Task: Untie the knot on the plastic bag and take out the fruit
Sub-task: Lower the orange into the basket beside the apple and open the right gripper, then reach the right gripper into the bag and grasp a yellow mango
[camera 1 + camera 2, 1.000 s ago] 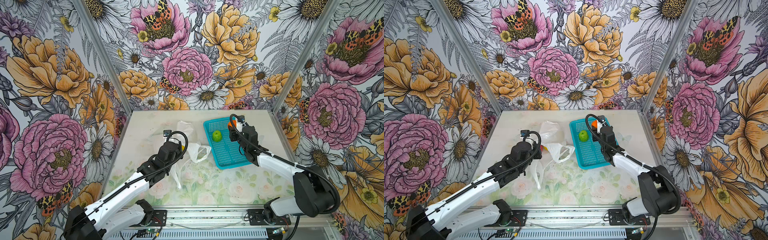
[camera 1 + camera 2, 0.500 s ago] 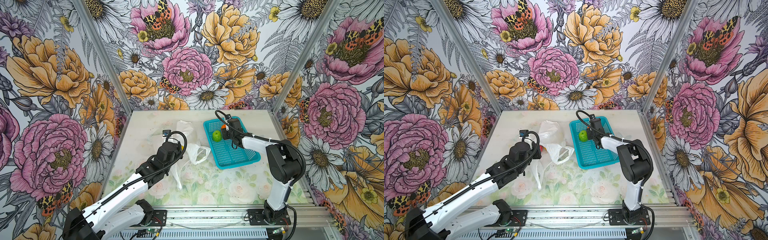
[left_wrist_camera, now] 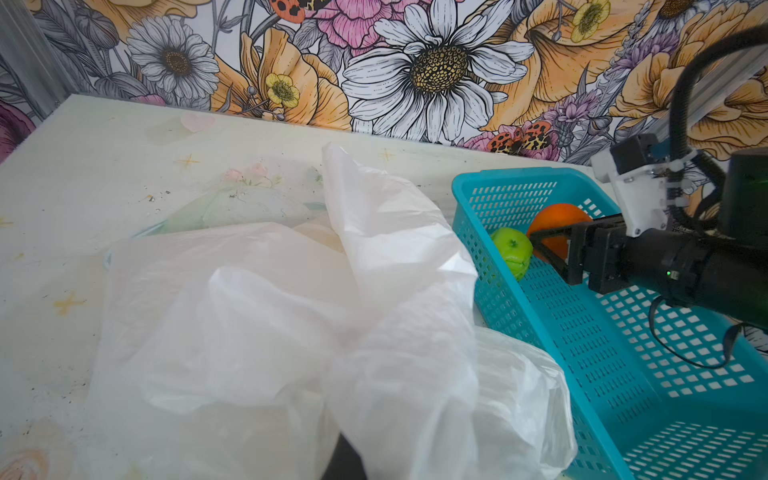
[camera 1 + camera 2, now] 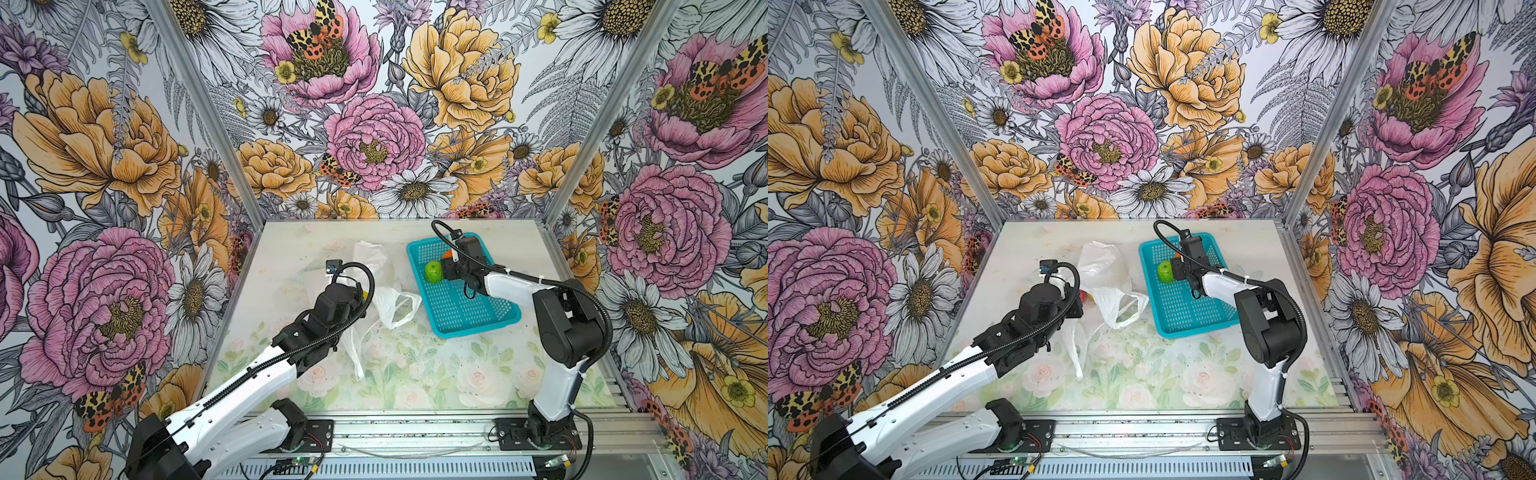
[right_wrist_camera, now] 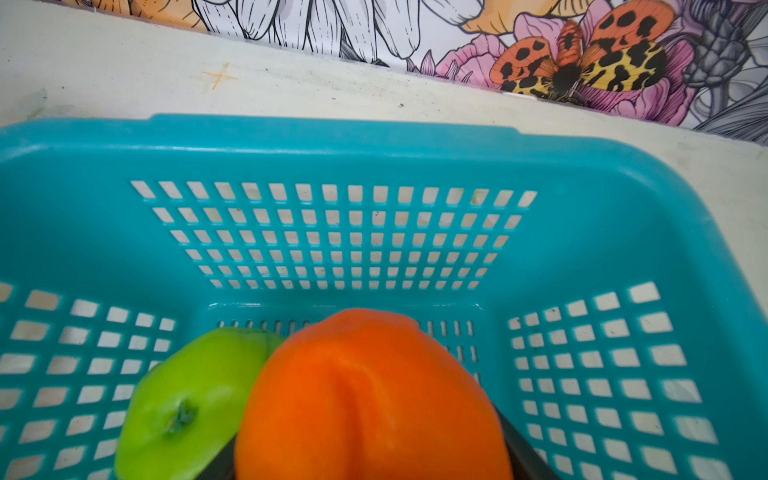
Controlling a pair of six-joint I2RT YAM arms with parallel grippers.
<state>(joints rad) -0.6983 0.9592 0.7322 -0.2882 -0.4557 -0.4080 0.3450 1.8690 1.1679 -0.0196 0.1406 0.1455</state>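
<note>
The plastic bag (image 4: 374, 266) (image 4: 1100, 266) lies crumpled left of the basket, one loop handle (image 4: 395, 307) lying open. The knot does not show in any view. My left gripper (image 3: 347, 457) is shut on a fold of the bag (image 3: 291, 311), and the plastic covers its fingers. A yellow fruit (image 4: 365, 294) peeks out beside that wrist. In the basket, my right gripper (image 5: 370, 465) (image 3: 548, 245) has the orange fruit (image 5: 365, 399) (image 4: 446, 254) between its fingers. I cannot tell whether they still press on it. The green apple (image 5: 183, 403) (image 4: 433, 272) (image 4: 1166, 272) lies right beside it.
The teal mesh basket (image 4: 469, 328) (image 4: 1200, 330) (image 5: 332, 137) sits at the back right of the table, close to the bag. Flowered walls close in the back and both sides. A metal rail with both arm bases runs along the front edge.
My right gripper has carried the orange fruit leftwards over the basket to beside the green apple, and its arm has folded upright. The left arm and the bag have stayed put.
</note>
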